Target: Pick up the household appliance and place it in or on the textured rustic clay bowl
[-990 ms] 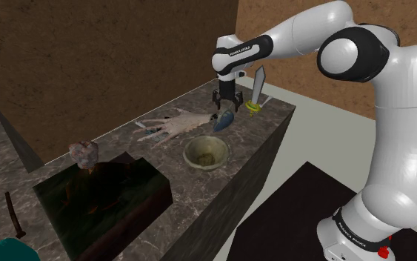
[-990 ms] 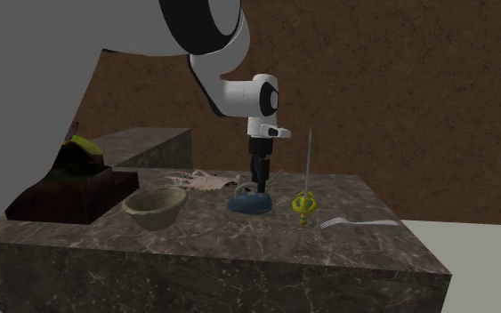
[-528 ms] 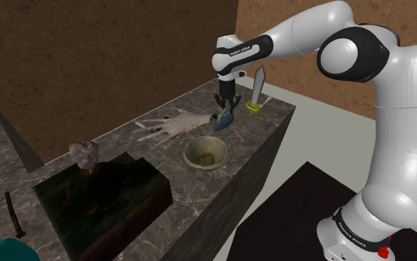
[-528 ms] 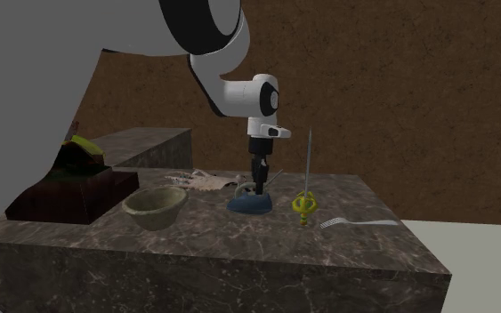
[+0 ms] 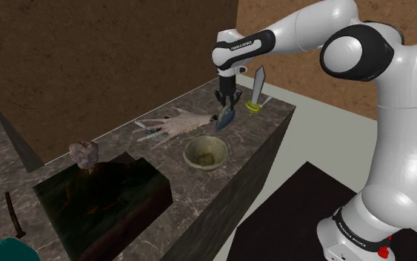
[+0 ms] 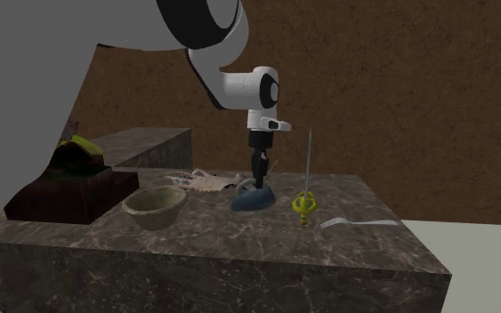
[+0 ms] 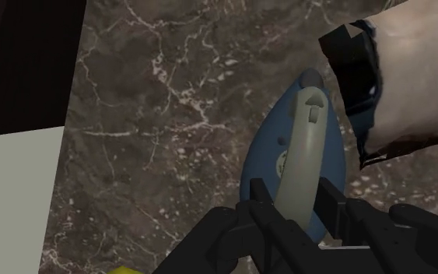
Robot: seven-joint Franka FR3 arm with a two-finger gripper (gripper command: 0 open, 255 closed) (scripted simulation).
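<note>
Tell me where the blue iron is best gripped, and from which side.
Grip the pale handle arching over the blue iron, coming from above: it is narrow and raised, so the pincer spans its width, as it clasps it now.

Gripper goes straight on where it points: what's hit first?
The gripper points down, shut on the iron by its handle; the iron's blue base comes first, then likely the marble counter beneath. Their gap is unclear.
</note>
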